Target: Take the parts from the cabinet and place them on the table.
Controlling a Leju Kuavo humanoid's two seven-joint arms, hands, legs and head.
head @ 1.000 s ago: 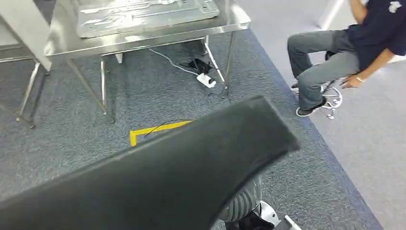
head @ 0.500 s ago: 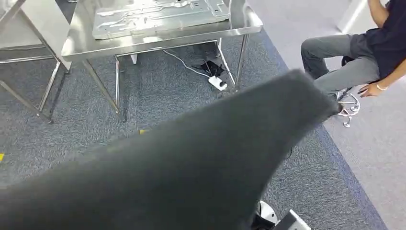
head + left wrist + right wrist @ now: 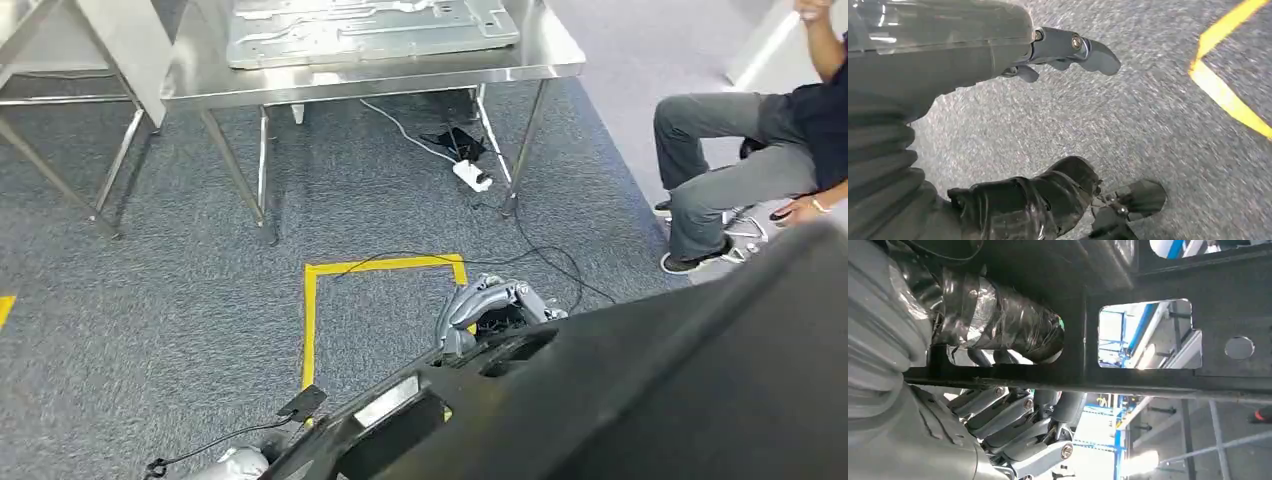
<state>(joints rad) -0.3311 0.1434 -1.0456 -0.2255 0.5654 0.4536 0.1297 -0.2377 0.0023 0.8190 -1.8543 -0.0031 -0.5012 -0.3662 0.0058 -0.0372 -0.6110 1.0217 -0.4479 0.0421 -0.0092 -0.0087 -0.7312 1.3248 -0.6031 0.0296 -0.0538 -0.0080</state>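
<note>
A large black moulded part (image 3: 640, 390) with cut-out openings fills the lower right of the head view. My right hand (image 3: 490, 305) grips its upper edge. In the right wrist view the taped thumb (image 3: 1008, 325) pokes through an opening of the part (image 3: 1158, 275) and the fingers (image 3: 1013, 430) curl under its bar. My left hand (image 3: 235, 465) sits low at the part's left end. In the left wrist view its fingers (image 3: 1073, 47) are stretched out and the taped thumb (image 3: 1038, 200) is apart from them, with carpet between. The steel table (image 3: 400, 75) stands ahead.
A flat metal panel (image 3: 370, 25) lies on the table. A person (image 3: 740, 160) sits on a stool at the right. Yellow tape (image 3: 380, 265) marks a square on the carpet. A power strip (image 3: 470, 175) and cables lie under the table. Another steel frame (image 3: 60, 150) stands at the left.
The camera has moved and the table now sits more centred. The black part has swung from the lower left to the lower right of view, uncovering the yellow square and my right hand.
</note>
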